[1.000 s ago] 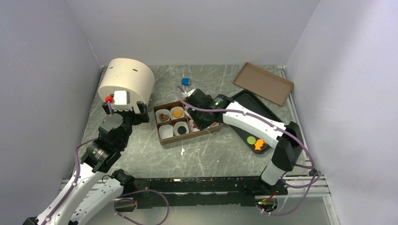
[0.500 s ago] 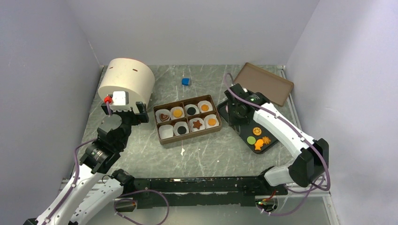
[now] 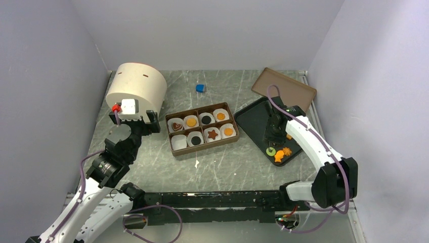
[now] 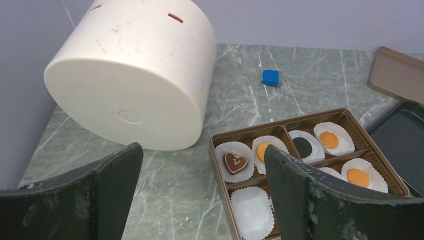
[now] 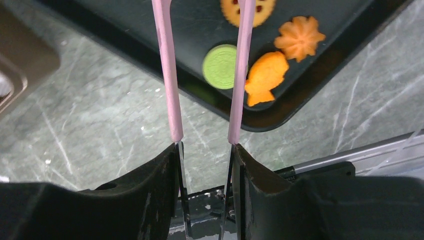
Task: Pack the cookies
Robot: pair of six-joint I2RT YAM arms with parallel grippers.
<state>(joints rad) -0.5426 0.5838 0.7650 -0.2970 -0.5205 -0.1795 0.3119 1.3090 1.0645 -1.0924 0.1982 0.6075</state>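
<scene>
One eight-cup box [image 3: 168, 132], one black tray [image 3: 251, 117], twelve cookies [image 3: 213, 134]. Seven sit in the box's paper cups [image 3: 178, 142]; the near-left cup is empty. Five more lie at the tray's near end, right of the box: green round [image 5: 220, 66], fish [image 5: 265, 77], flower [image 5: 299, 37], dotted round [image 5: 260, 7] and an orange one partly hidden by the right arm. The right gripper [image 3: 273, 142], over the box a second ago, now hangs above these, prongs part-way apart with nothing between. The left gripper [image 4: 202, 150], unmoved, gapes wide and empty beside the white cylinder [image 4: 125, 90].
</scene>
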